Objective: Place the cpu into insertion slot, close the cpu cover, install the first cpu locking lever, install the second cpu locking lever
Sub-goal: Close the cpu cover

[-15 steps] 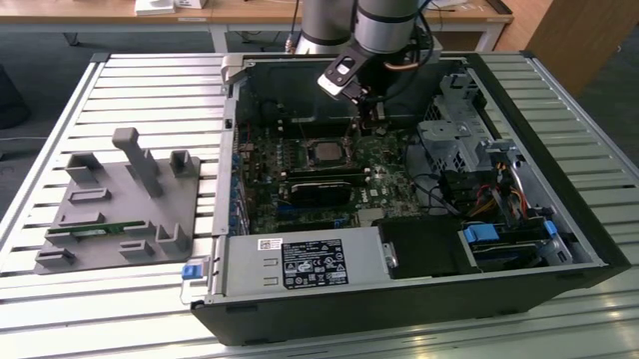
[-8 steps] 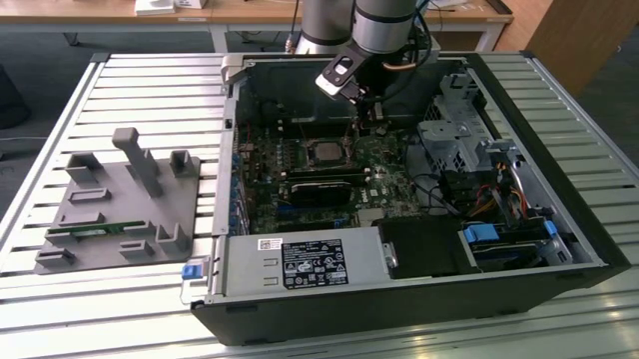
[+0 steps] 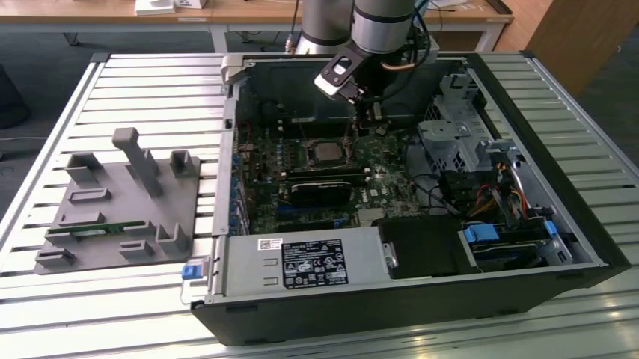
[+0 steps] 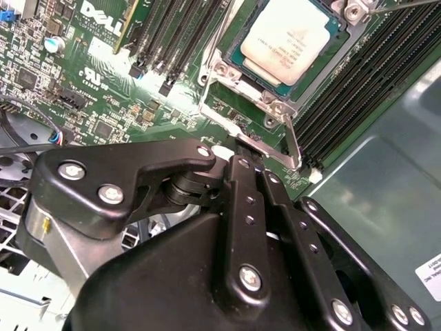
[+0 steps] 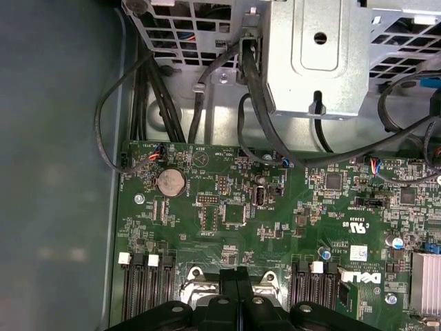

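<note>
Case: the open computer case (image 3: pixel 399 318) lay on its side on the slatted table (image 3: pixel 130 75), and everything that mattered sat inside it.
In the case: green motherboard (image 3: pixel 384 168), a power supply (image 3: pixel 299 263) along the near wall, a metal drive cage (image 3: pixel 450 138) with cables toward the exterior view's right, and a long black card (image 3: pixel 319 191) just below the socket.
Grey fixture: the holder (image 3: pixel 100 198) was on the table to the exterior view's left of the case, with one green memory stick (image 3: pixel 100 228) lying in it.
Insertion slot: the socket (image 4: pixel 242 61) already had the cpu (image 4: pixel 288 38) seated in it.
Cpu facing: it lay flat with the metal top pointing out of the case's open side. It's square, so there's no real long axis, but its edges lined up with the black memory slots (image 4: pixel 372 83) flanking it.
Cpu cover: the silvery frame (image 4: pixel 238 84) sat around the chip, with the top showing through the cut-out.
Gripper: the gripper (image 4: pixel 251 148) was down in the case, right next to the socket. Its fingers were pinched together with barely a seam between them.
Lever: a silvery lever (image 4: pixel 293 145) stuck out from the socket corner, right at the fingertips. I couldn't tell if they actually had hold of it.
</note>
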`<control>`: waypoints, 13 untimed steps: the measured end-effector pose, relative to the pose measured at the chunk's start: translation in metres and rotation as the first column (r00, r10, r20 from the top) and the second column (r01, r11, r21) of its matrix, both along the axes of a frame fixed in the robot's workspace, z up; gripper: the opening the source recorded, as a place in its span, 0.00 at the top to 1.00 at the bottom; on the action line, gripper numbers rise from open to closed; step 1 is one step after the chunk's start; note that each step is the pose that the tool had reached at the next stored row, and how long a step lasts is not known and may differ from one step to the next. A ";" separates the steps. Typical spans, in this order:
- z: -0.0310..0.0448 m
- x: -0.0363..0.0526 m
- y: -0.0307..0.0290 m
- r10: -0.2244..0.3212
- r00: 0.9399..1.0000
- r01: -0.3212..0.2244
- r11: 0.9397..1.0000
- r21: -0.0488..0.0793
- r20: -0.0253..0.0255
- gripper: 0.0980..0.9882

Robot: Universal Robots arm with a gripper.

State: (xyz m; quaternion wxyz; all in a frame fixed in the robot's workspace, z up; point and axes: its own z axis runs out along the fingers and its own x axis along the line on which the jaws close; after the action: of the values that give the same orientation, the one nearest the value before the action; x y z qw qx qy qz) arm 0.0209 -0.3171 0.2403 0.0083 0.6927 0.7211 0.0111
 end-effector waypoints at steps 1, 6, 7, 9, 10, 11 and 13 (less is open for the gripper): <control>0.0000 -0.0004 0.0000 0.000 1.000 0.000 1.000 0.000 0.000 0.98; 0.0000 -0.0017 0.0000 0.000 1.000 0.000 1.000 0.000 0.000 0.98; 0.0000 -0.0025 0.0000 0.000 1.000 0.000 1.000 0.000 0.000 0.98; 0.0000 -0.0027 0.0000 0.000 1.000 0.000 1.000 0.000 0.000 0.98; 0.0000 -0.0030 0.0000 0.000 1.000 0.000 1.000 0.000 0.000 0.98; 0.0000 -0.0032 0.0000 0.000 1.000 0.000 1.000 0.000 0.000 0.98; 0.0000 -0.0036 0.0000 0.000 1.000 0.000 1.000 0.000 0.000 0.98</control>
State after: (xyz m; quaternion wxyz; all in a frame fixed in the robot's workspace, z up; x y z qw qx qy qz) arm 0.0173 -0.3171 0.2403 0.0083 0.6927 0.7211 0.0111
